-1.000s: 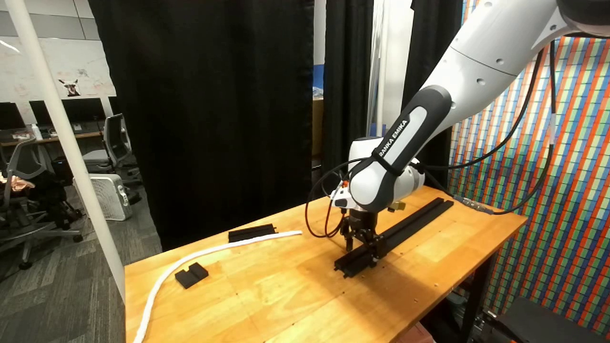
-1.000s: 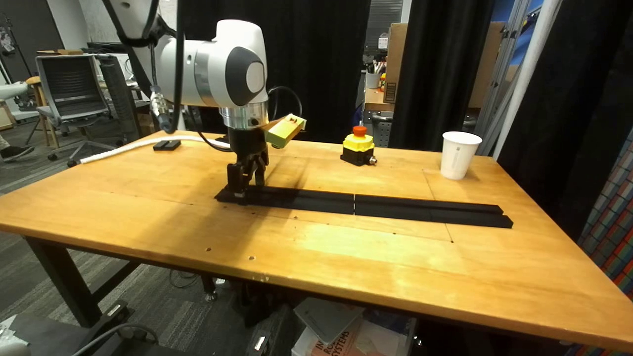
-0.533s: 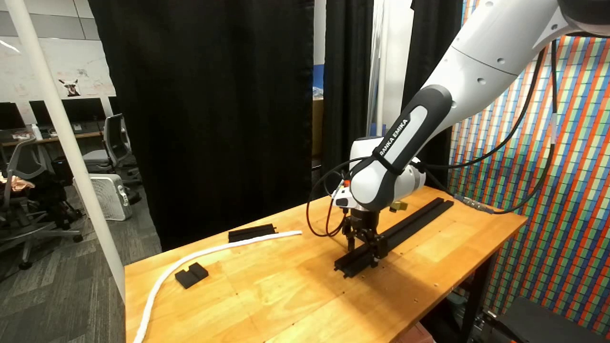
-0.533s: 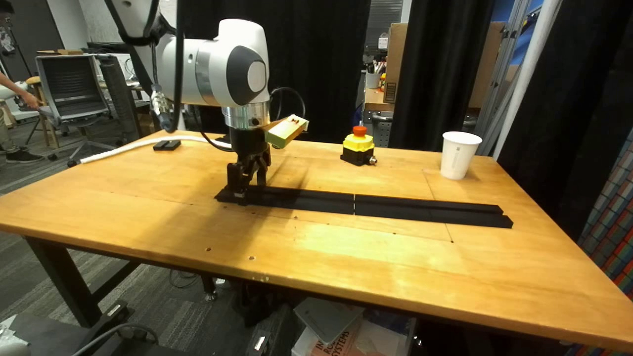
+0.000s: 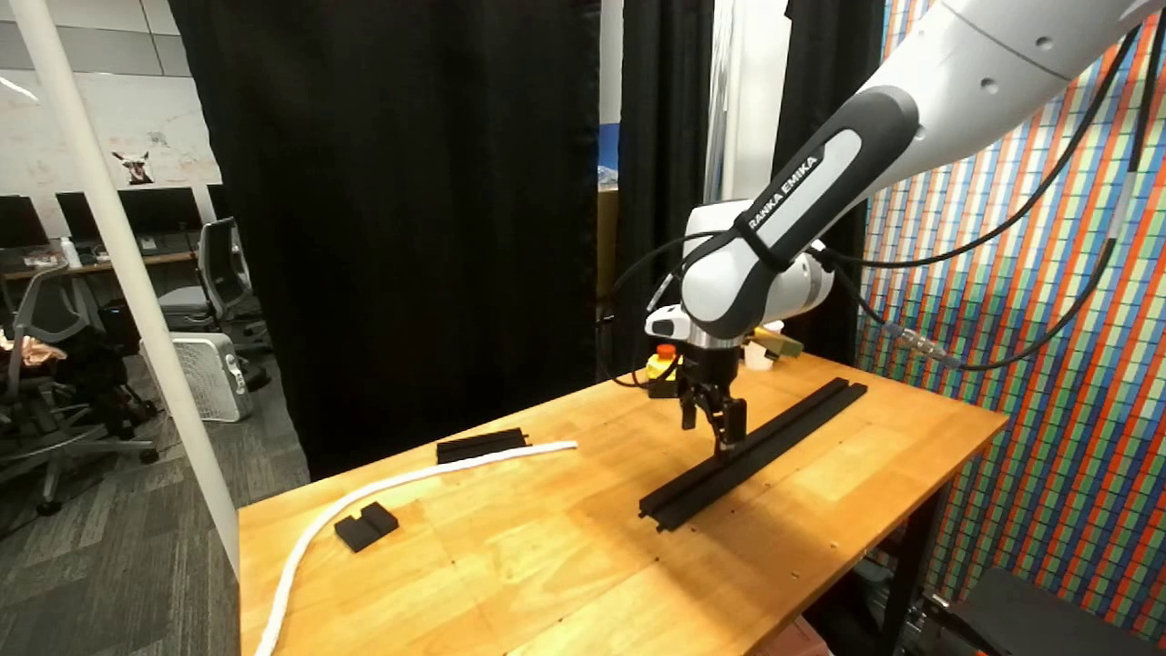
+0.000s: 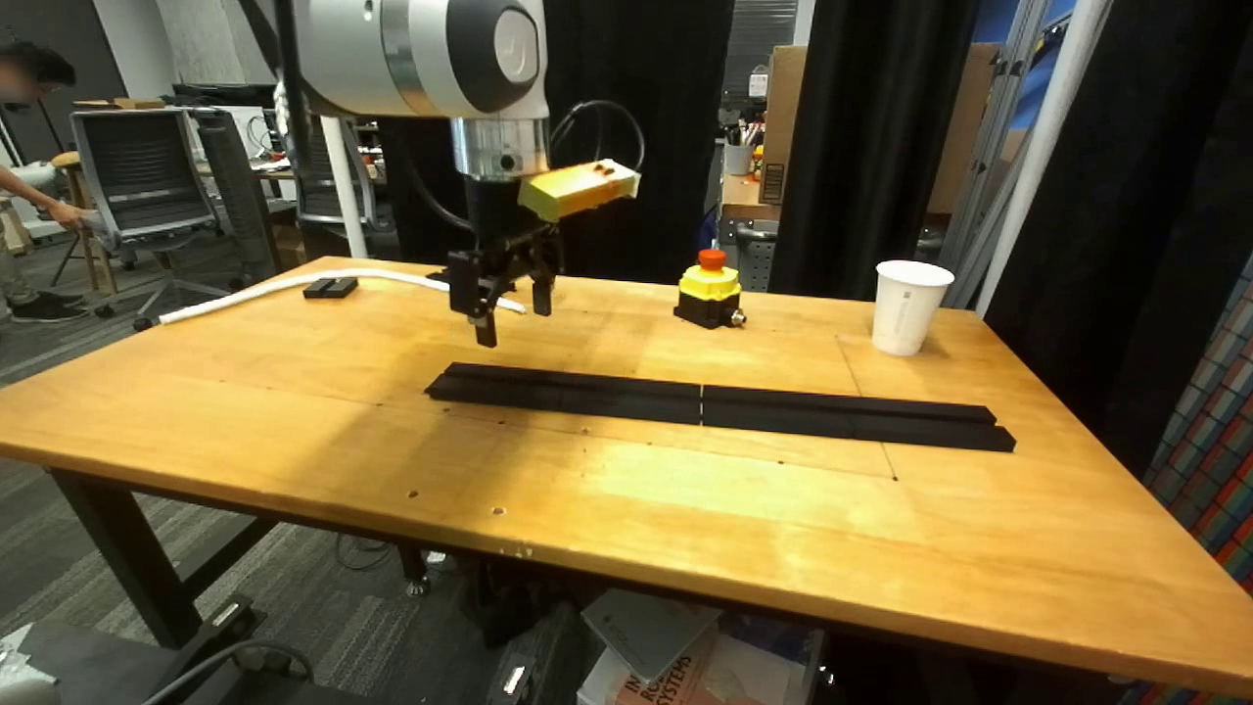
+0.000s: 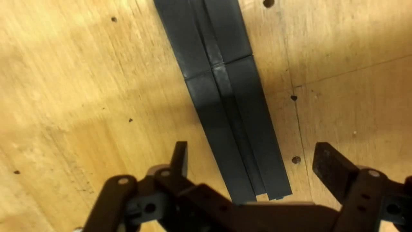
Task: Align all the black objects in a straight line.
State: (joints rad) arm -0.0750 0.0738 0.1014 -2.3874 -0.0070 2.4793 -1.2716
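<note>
Up went the end effector [image 6: 514,322], spread wide, from the two black bars [image 6: 729,411] that lie flat, end to end, on the bench [image 6: 685,529], pointing longways along its long side.

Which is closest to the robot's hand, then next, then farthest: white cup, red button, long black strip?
From the hand, in an exterior view:
1. Long black strip: just below.
2. Red button: to the right, farther back.
3. White cup: even farther right.
</note>
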